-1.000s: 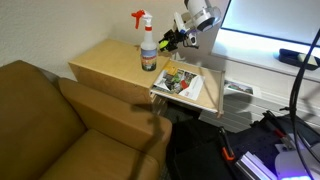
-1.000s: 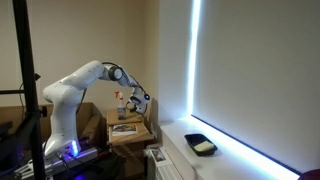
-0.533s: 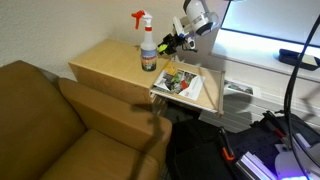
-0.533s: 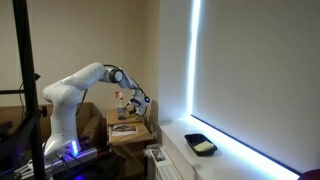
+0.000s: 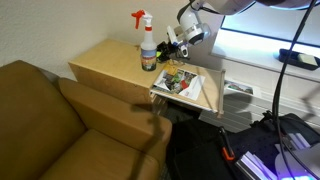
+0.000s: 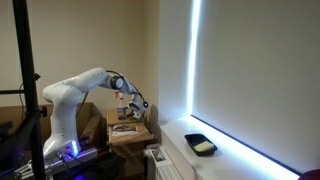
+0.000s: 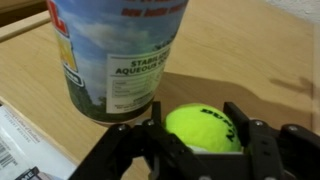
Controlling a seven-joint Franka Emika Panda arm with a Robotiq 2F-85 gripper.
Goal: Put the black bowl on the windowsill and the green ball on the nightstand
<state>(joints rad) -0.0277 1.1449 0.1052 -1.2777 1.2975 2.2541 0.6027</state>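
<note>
My gripper (image 7: pixel 198 135) is shut on the green ball (image 7: pixel 203 128), with one finger on each side of it. It holds the ball low over the light-wood nightstand (image 7: pixel 250 50), right beside the spray bottle (image 7: pixel 115 50). I cannot tell whether the ball touches the top. In an exterior view the gripper (image 5: pixel 170 48) sits at the nightstand's (image 5: pixel 105 65) far right corner. The black bowl (image 6: pixel 200 145) rests on the white windowsill (image 6: pixel 235 162) under the bright window, far from the gripper (image 6: pixel 140 108).
The spray bottle (image 5: pixel 147 45) stands upright close to the gripper. A printed magazine (image 5: pixel 185 82) lies on a pulled-out shelf beside the nightstand; its edge shows in the wrist view (image 7: pixel 20 140). A brown sofa (image 5: pixel 50 120) stands in front. Cables hang at the right.
The gripper has come down and a little toward the spray bottle, still holding the green ball. The bowl has not moved.
</note>
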